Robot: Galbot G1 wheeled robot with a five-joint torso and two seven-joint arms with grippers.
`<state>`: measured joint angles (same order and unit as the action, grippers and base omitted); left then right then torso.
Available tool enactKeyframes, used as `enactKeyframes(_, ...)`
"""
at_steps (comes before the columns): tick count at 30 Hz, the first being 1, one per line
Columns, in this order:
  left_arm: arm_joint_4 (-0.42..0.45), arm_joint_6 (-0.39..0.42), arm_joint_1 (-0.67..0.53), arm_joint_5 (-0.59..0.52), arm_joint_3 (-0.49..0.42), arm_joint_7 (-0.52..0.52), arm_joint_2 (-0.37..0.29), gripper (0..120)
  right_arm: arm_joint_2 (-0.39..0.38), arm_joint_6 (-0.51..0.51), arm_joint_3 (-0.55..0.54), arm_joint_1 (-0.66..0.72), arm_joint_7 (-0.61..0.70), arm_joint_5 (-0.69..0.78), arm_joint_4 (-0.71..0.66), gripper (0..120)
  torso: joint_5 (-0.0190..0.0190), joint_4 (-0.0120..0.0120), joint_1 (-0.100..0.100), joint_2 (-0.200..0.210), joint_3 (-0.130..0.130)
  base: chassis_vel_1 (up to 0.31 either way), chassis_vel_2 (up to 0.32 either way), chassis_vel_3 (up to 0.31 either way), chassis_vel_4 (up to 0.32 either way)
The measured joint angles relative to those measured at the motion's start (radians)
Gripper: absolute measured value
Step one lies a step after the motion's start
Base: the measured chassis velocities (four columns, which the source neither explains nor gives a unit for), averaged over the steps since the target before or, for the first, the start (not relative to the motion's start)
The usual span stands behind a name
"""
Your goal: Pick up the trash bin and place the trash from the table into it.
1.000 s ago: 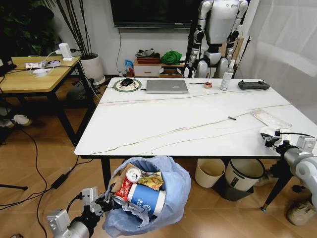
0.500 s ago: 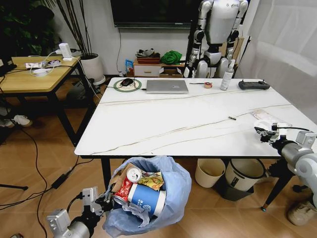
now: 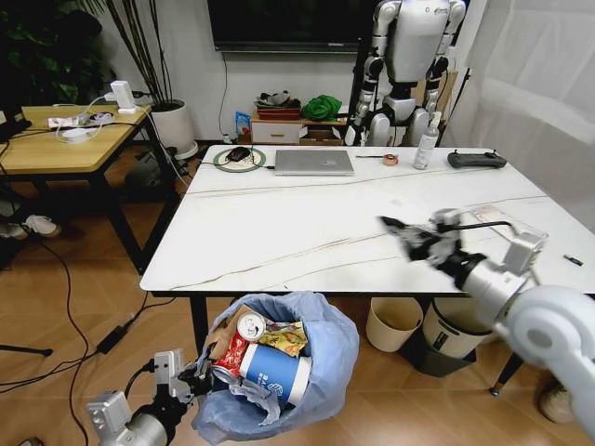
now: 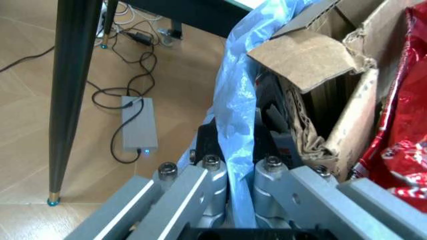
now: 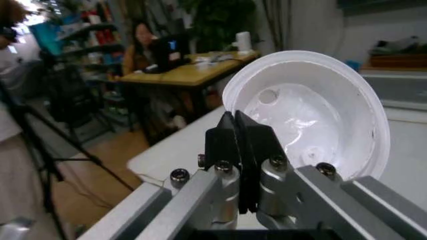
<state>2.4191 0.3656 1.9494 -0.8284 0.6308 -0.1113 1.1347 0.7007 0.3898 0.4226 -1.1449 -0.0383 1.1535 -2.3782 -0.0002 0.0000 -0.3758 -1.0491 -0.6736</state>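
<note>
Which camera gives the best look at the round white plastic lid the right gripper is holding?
The right wrist view: the round white plastic lid faces the camera, its rim pinched in the right gripper. The head view has the gripper over the white marble table; the lid can't be made out there. The left wrist view faces the trash bin.

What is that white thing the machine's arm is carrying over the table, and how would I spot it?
Start at the big white marble-look table and find the grey arm reaching over its right part. The right gripper at its tip is shut on a white round lid, thin plastic, shaped like a shallow dish. Unlike the clear flat plastic package lying on the table behind it, it is held up in the air.
</note>
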Motion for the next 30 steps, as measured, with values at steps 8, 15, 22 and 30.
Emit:
enactKeyframes(8, 0.005, 0.008, 0.006, -0.023, -0.001, -0.02, 0.0, 0, -0.049, -0.066, -0.251, -0.03, -0.041, 0.011, -0.13, 0, 0.0001, -0.0003, 0.0, 0.0, 0.0, 0.0, 0.0, 0.0, 0.0)
enactKeyframes(15, 0.022, 0.016, 0.023, -0.023, -0.005, -0.03, 0.01, 0, -0.039, -0.072, -0.472, -0.001, -0.035, -0.089, -0.081, 0, 0.0003, -0.0002, 0.0, 0.0, 0.0, 0.0, 0.0, 0.0, 0.0)
enactKeyframes(22, 0.046, 0.017, 0.039, -0.017, -0.004, -0.03, 0.02, 0, 0.012, -0.072, -0.572, 0.018, -0.021, -0.147, -0.013, 0, 0.0004, -0.0001, 0.0, 0.0, 0.0, 0.0, 0.0, 0.0, 0.0)
enactKeyframes(30, 0.066, 0.027, 0.05, -0.004, -0.021, -0.045, 0.028, 0, 0.005, -0.063, -0.576, -0.005, -0.007, -0.19, 0.01, 0, 0.0002, -0.0001, 0.0, 0.0, 0.0, 0.0, 0.0, 0.0, 0.0)
